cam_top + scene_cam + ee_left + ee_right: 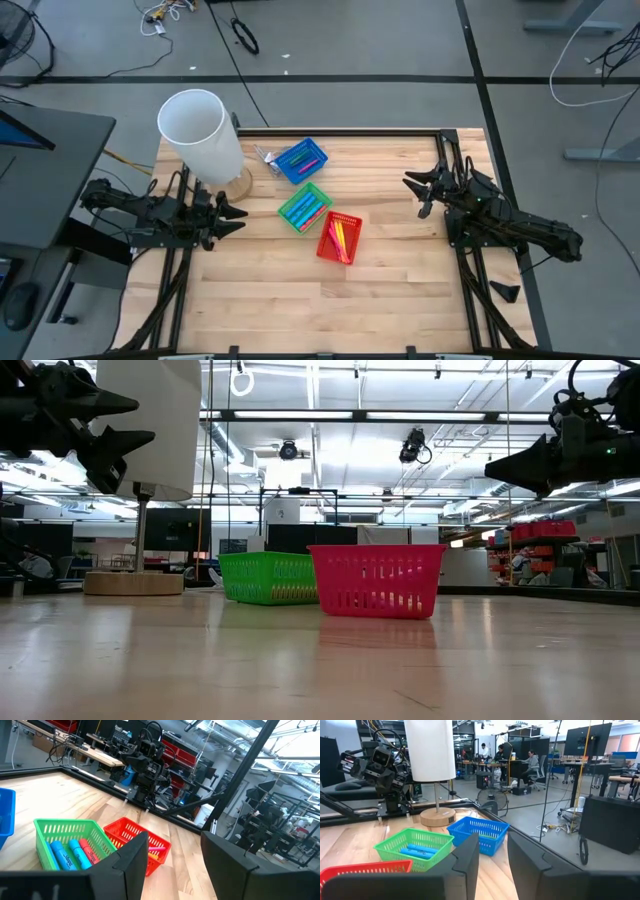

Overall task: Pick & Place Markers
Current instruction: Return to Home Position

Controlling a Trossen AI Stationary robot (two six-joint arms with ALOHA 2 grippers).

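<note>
- The markers [341, 238] all lie inside three mesh baskets; none shows loose on the table [400, 300].
- In the green basket [305, 206], the middle one, the markers lie lengthwise along its long side.
- The blue basket [301, 160] sits just beyond the green basket, and the red basket [339, 237] just beside its near right corner.
- The left gripper [240, 218] hovers near the green basket's left, pointing toward it, jaws apart and empty.
- The right gripper [415, 195] hangs well apart on the green basket's right (the farther arm), jaws slightly parted and empty.
- A white-shaded lamp [200, 135] stands beyond the green basket's left.
- Sorting looks complete; both arms likely just stay still, clear of the baskets.
</note>
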